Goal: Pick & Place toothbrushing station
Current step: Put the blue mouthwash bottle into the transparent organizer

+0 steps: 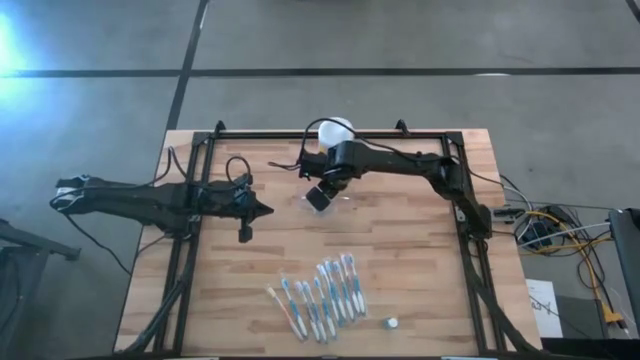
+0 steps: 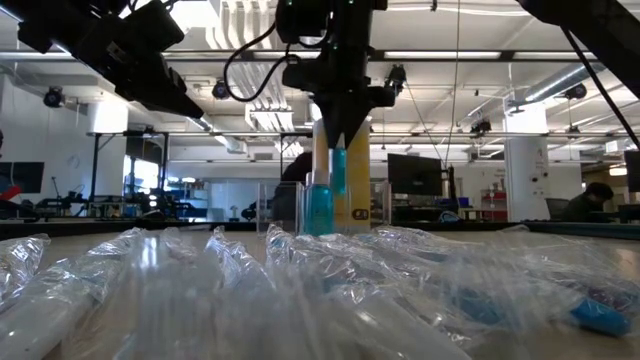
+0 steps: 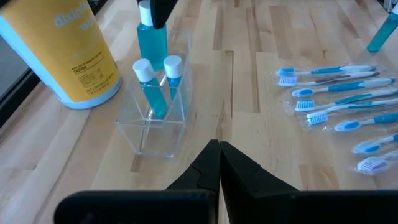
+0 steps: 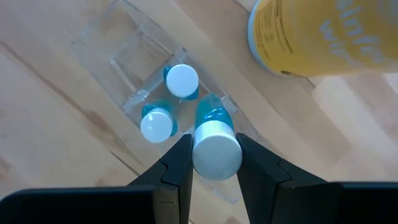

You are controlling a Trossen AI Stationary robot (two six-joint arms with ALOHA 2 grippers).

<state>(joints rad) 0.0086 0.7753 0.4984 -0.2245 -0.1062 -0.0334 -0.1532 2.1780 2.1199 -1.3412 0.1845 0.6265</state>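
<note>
The clear toothbrushing station (image 3: 144, 132) stands on its base on the wooden table, next to a yellow jar (image 3: 68, 56). Two blue tubes with white caps (image 3: 155, 87) stand upright in its slots. My right gripper (image 1: 320, 196) is above the station, shut on a blue bottle with a white cap (image 4: 216, 149), which stands at the station's far slot (image 3: 152, 37). My left gripper (image 3: 219, 149) is shut and empty, over the table (image 1: 268, 210) to the left of the station. My right gripper pinches the blue bottle at its white cap end (image 4: 216, 163) between its two fingers, one on each side. The fingers come from above, pointing down. The bottle hangs upright with its lower end at the station's far slot; whether it rests there I cannot tell.
Several wrapped toothbrushes (image 1: 320, 295) lie in a row near the table's near edge, filling the low view's foreground (image 2: 300, 290). A small blue bottle with a white cap (image 1: 392, 323) stands right of them. The yellow jar with a white lid (image 1: 335, 130) stands close behind the station.
</note>
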